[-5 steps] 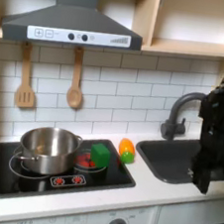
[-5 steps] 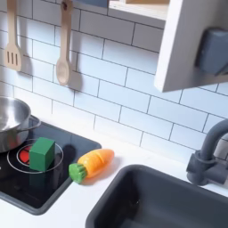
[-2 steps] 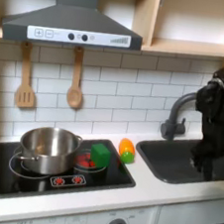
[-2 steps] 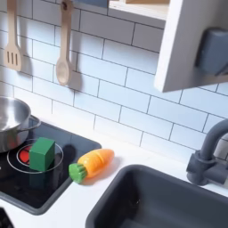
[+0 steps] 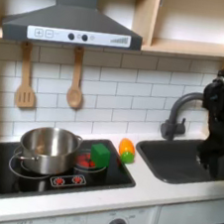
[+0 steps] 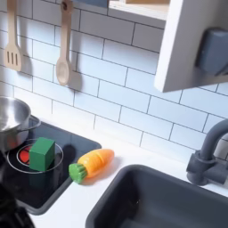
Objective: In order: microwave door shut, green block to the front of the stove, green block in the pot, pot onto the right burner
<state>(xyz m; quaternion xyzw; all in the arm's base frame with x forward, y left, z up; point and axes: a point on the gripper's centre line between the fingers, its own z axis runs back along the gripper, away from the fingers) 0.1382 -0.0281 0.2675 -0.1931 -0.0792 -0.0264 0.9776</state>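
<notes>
The green block sits on the stove, on the burner at the first exterior view's right, touching or just beside the steel pot that stands on the left burner; in the second exterior view the block rests on the red ring. An orange toy carrot lies on the white counter just right of the stove, near the dark sink. The black arm stands over the sink at the first exterior view's right edge, and I cannot tell how far its gripper is open.
</notes>
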